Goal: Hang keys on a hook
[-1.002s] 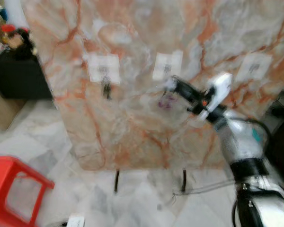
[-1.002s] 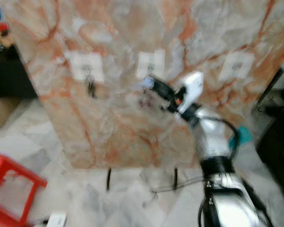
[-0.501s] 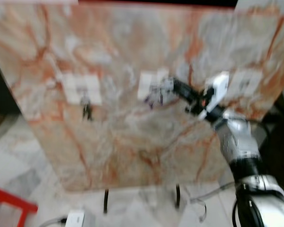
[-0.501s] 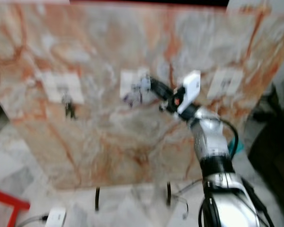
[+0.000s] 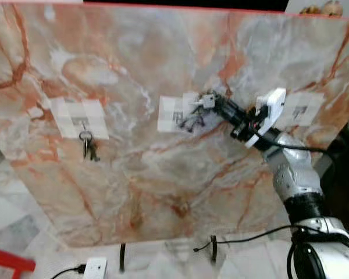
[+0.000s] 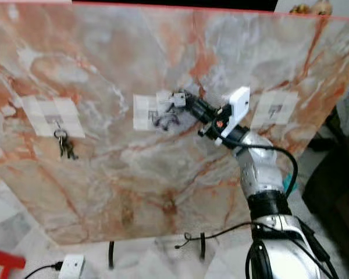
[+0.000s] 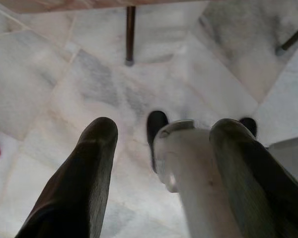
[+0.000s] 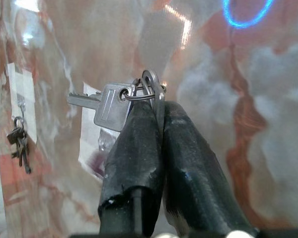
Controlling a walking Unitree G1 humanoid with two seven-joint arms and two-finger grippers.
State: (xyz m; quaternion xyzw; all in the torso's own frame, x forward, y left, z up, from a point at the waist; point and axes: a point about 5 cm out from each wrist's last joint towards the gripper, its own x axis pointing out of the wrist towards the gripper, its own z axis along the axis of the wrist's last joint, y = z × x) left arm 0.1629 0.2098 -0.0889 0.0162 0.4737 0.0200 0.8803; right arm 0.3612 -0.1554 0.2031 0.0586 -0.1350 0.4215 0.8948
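1. Broadly, marble-patterned board: large upright panel on thin dark legs, orange-veined; it carries three white patches in a row across its upper half, one toward the left edge, one at the middle, one toward the right edge.
2. Right arm: silver, raised from the lower right corner of the head views up to the board's middle patch; a black cable trails on the floor below it.
3. Left gripper: hangs idle over the pale marble floor; fingers spread, nothing between them.
4. Right gripper: fingers pressed together, pinching the ring end of the keys; tips just at the middle patch, near its right edge.
5. Keys: a flat metal key on a thin wire ring; judged light, stiff and slick, apt to swing and twist on the ring; the ring, not a blade, is the sound place to hold, leaving its loop free for the hook.
6. Other keys: already hung beneath the left patch.
7. Middle hook: too small and blurred to make out; whether the ring is over it cannot be told.
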